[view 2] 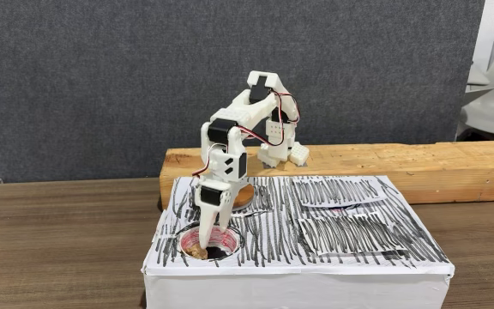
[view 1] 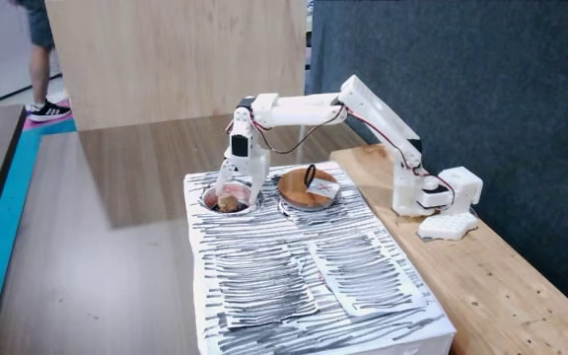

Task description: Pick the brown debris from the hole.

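Reaching down from my white arm (view 1: 363,104), my gripper (view 1: 231,195) points into the round hole (view 1: 248,205) near the left corner of the white box (view 1: 304,286) with black scribbles, as a fixed view shows it. Inside this hole lies the brown debris (view 1: 229,204), a small lumpy ball, and my fingertips are at it or just above it. My fingers are part open. To the right of the hole, just beside it, rests a flat wooden disc (view 1: 309,192) with a black loop. Further right, my arm stands on a wooden beam (view 1: 481,266).

In a fixed view from the front, my gripper (view 2: 202,247) goes into the hole (view 2: 225,251) at the box's front left, and the debris (view 2: 197,252) sits at its tips.
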Robot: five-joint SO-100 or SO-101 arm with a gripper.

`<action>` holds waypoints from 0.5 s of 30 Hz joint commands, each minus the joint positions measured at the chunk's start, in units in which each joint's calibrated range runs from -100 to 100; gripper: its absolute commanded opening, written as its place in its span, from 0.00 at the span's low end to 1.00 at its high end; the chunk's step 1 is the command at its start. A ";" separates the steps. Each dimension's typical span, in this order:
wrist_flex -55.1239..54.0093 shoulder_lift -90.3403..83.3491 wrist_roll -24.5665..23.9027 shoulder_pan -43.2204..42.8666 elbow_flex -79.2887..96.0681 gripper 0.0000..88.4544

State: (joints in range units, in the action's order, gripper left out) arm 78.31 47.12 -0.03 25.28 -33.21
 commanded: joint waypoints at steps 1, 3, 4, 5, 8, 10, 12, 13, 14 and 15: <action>-0.20 0.62 0.18 0.30 -1.61 0.33; -0.20 1.12 0.18 0.60 -1.61 0.33; -0.20 1.12 0.18 0.74 -1.61 0.33; -0.20 1.04 0.18 0.82 -1.70 0.33; -0.20 0.62 0.18 0.82 -1.70 0.33; -0.20 0.53 0.18 0.89 -1.70 0.33; -0.20 0.20 0.18 1.04 -1.70 0.33; -0.20 -0.05 0.18 1.18 -1.70 0.33; -0.20 -0.14 0.18 1.40 -1.79 0.33; -0.20 -0.22 0.18 1.55 -2.06 0.33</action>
State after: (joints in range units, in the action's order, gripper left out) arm 78.22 48.30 -0.08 25.73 -34.20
